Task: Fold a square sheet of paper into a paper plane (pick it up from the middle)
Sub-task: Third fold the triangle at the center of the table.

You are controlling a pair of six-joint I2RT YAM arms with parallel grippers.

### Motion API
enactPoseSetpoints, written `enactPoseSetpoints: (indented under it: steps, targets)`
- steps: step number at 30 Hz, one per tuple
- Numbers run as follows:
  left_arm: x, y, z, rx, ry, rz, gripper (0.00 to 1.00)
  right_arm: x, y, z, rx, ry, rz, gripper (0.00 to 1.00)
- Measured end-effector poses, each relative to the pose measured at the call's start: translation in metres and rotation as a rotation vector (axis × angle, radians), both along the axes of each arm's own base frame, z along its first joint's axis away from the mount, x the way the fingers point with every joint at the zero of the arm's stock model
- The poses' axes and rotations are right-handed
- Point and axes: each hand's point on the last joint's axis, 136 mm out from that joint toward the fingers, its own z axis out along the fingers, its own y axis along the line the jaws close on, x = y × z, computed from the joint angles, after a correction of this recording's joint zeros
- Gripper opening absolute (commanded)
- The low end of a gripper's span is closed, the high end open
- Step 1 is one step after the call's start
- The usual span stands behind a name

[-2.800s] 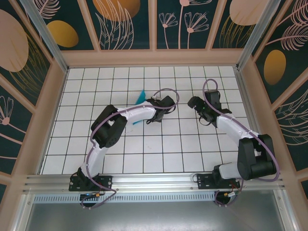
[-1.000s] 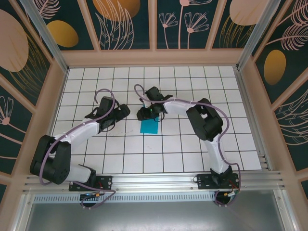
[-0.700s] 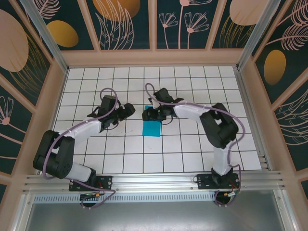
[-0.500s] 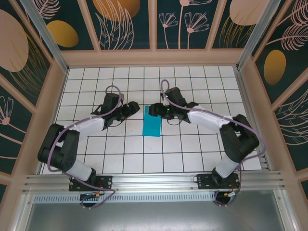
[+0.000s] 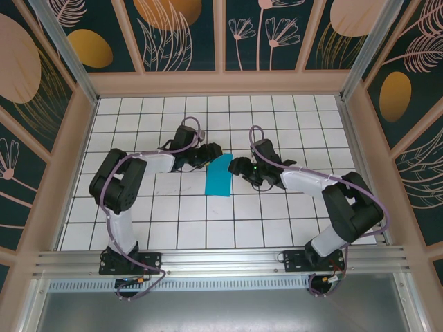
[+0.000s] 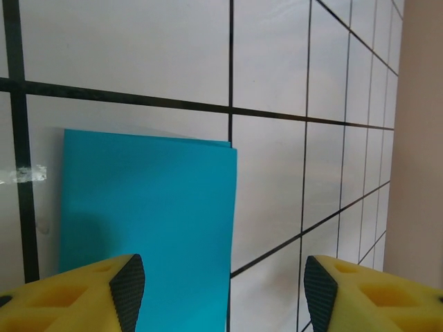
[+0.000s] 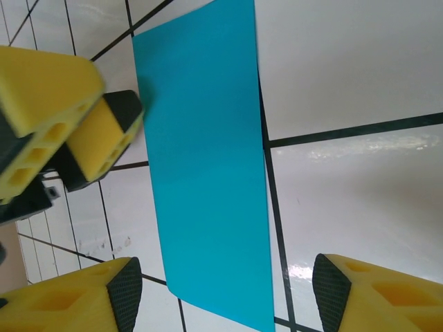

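The teal-blue sheet of paper (image 5: 219, 176) lies flat on the white tiled table (image 5: 208, 214), folded into a narrow rectangle rather than a pointed paper plane. My left gripper (image 5: 210, 153) is at its far left corner, open; in the left wrist view the paper (image 6: 145, 221) lies under the left finger while the left gripper (image 6: 223, 294) straddles the paper's right edge. My right gripper (image 5: 238, 167) hovers just right of the sheet, open. From the right wrist, the paper (image 7: 204, 159) runs between the jaws of the right gripper (image 7: 225, 297), with the left gripper's yellow fingers (image 7: 83, 131) at its far side.
Black grid lines cross the table. Wooden-framed walls (image 5: 221, 83) close in the far and side edges. A metal rail (image 5: 221, 261) carrying both arm bases runs along the near edge. Bare tiles stretch in front of the paper.
The left arm has swung right, bringing its gripper to the paper's far corner. The right gripper has moved in toward the sheet, to its right side, and closed partway. The paper now lies flat.
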Motion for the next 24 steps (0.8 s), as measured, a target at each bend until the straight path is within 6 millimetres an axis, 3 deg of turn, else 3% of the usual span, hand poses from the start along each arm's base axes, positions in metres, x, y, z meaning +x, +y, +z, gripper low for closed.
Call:
enactPoseSetpoints:
  steps: [12, 24]
  targets:
    - [0.007, 0.009, -0.02, 0.095, 0.028, 0.065, 0.62, -0.003, -0.001, -0.009, -0.002, 0.047, -0.016, 0.61]
    - [0.001, 0.025, -0.022, 0.112, -0.001, 0.149, 0.61, -0.035, 0.025, -0.027, 0.027, 0.199, 0.051, 0.59]
